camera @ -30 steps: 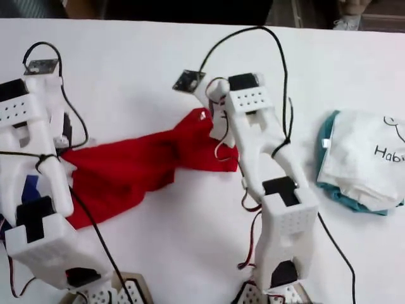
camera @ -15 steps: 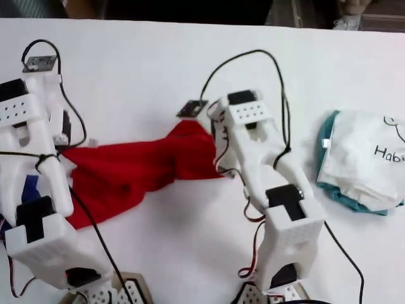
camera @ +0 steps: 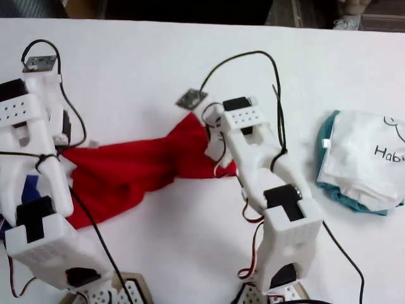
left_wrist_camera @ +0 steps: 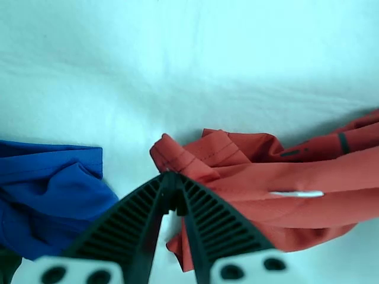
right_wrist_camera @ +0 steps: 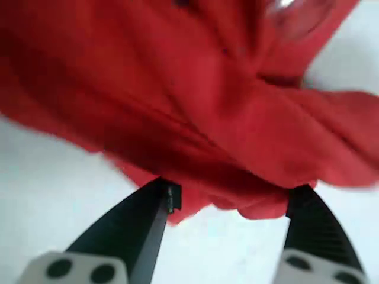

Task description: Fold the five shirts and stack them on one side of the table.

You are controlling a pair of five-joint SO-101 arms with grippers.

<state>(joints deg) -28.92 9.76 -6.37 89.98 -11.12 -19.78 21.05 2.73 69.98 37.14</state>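
A red shirt point(camera: 133, 171) lies stretched and bunched across the white table point(camera: 126, 57) between the two arms. My left gripper point(left_wrist_camera: 173, 177) is shut on a folded edge of the red shirt point(left_wrist_camera: 278, 183) at its left end, right beside a blue shirt point(left_wrist_camera: 47, 195). My right gripper point(right_wrist_camera: 231, 204) is open, and the rim of the red shirt point(right_wrist_camera: 195, 89) lies between its two black fingers. From above, the right gripper point(camera: 214, 142) sits over the shirt's right end.
A folded stack, a white shirt point(camera: 364, 155) on a teal one point(camera: 326, 136), rests at the table's right side. The blue shirt point(camera: 28, 187) peeks out under the left arm. Black cables loop over both arms.
The right arm has drawn back a little toward the near edge, and the shirt's right end has shifted and spread with it. The left arm has kept still.
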